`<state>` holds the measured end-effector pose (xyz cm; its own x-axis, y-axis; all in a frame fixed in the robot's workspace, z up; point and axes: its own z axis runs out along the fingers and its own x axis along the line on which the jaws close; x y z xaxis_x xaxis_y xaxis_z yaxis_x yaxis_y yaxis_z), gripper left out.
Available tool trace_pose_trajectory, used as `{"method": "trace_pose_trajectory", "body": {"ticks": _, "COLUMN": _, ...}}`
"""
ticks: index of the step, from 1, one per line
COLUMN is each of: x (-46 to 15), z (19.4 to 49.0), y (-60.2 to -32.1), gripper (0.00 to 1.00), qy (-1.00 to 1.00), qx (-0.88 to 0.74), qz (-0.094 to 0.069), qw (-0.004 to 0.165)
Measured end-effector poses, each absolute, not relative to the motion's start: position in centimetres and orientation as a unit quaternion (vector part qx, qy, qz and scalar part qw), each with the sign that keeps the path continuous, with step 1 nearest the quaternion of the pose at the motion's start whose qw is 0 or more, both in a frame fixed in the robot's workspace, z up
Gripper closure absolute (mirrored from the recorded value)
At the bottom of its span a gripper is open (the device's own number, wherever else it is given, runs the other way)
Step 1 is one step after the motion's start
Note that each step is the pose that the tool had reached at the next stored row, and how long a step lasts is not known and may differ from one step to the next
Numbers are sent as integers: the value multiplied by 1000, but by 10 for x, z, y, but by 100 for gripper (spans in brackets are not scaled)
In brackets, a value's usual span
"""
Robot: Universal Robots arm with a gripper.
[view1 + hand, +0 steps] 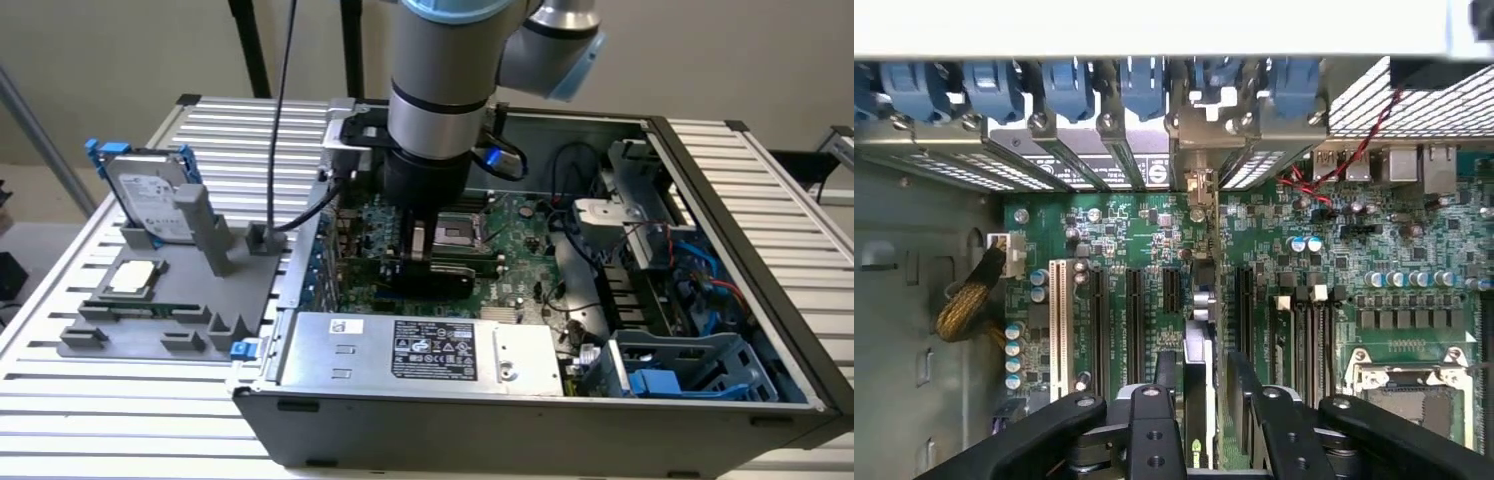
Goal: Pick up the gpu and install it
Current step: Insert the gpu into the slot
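My gripper reaches down into the open computer case, over the green motherboard. It is part open around the gpu, whose black cooler face shows just under the fingers. In the wrist view the gpu is seen edge-on, standing upright among the expansion slots. It runs between my two black fingers toward the rear wall. Its silver bracket lines up with a rear slot opening. The gpu's lower edge is hidden, so I cannot tell how deep it sits in the slot.
A silver hard drive with blue rails and a small square processor chip rest on a grey fixture at the exterior view's left. The power supply, the empty processor socket, blue slot latches and a braided cable crowd the card.
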<state>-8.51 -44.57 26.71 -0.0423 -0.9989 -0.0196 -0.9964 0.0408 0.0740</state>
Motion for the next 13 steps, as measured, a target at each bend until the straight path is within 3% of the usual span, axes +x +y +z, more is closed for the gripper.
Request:
{"method": "trace_pose_trajectory", "body": {"ticks": 8, "x": -88, "z": 299, "y": -445, "gripper": 65, "qy": -721, "qx": 692, "qz": -33, "qw": 19}}
{"method": "trace_pose_trajectory", "body": {"ticks": 13, "x": -100, "z": 300, "y": -445, "gripper": 86, "qy": -721, "qx": 692, "qz": -33, "qw": 22}}
